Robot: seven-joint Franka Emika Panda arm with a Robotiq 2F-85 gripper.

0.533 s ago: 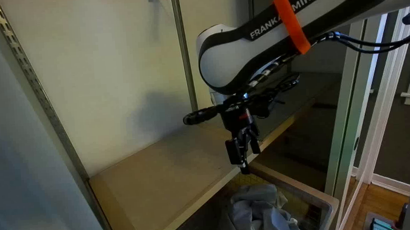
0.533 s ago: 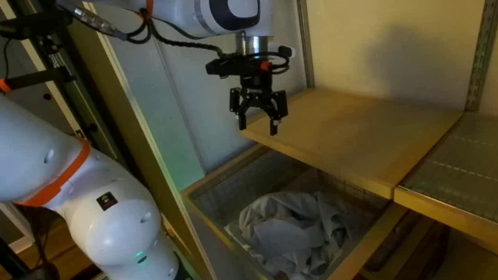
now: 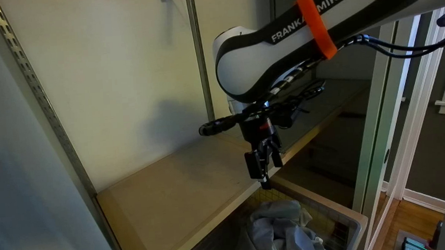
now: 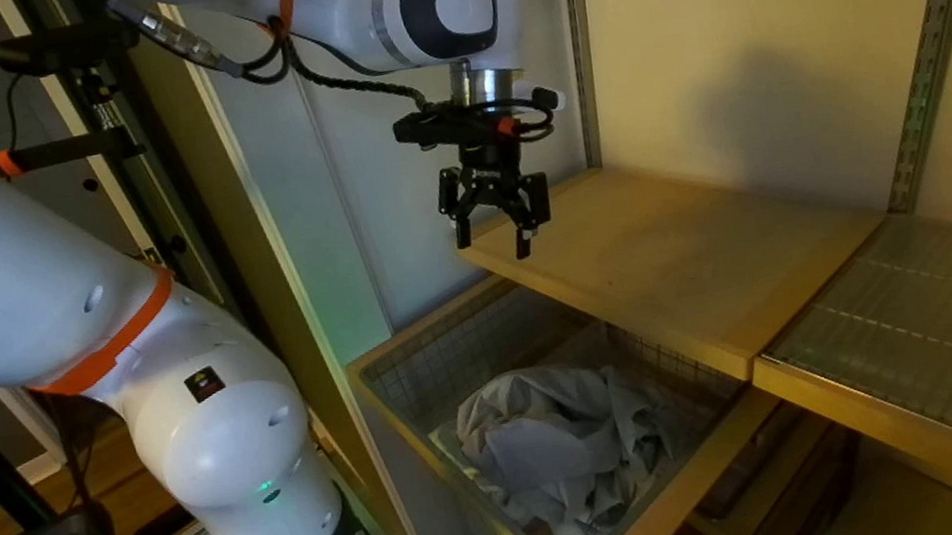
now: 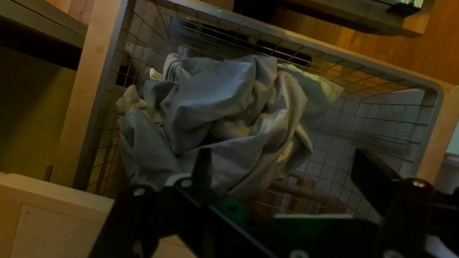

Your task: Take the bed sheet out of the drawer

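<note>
In an exterior view my hand (image 4: 493, 243) hangs, fingers wide apart, well above the sheet (image 4: 550, 445) crumpled inside the pulled-out drawer (image 4: 687, 481); in an exterior view a shelf (image 3: 180, 193) sits higher, left of the drawer; in my wrist view the sheet heaps toward the left, wire mesh (image 5: 326, 165) to its right.

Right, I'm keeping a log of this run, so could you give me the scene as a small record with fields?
container: rectangular wire-mesh drawer with wooden rim, open
target: crumpled grey fabric bed sheet, heaped inside the drawer
gripper: black two-fingered gripper, open, pointing down, holding nothing
contact: none; gripper hangs higher than the drawer, apart from the sheet
shelf: flat pale-wood shelf, higher than the drawer
task status: sheet not yet taken out
</note>
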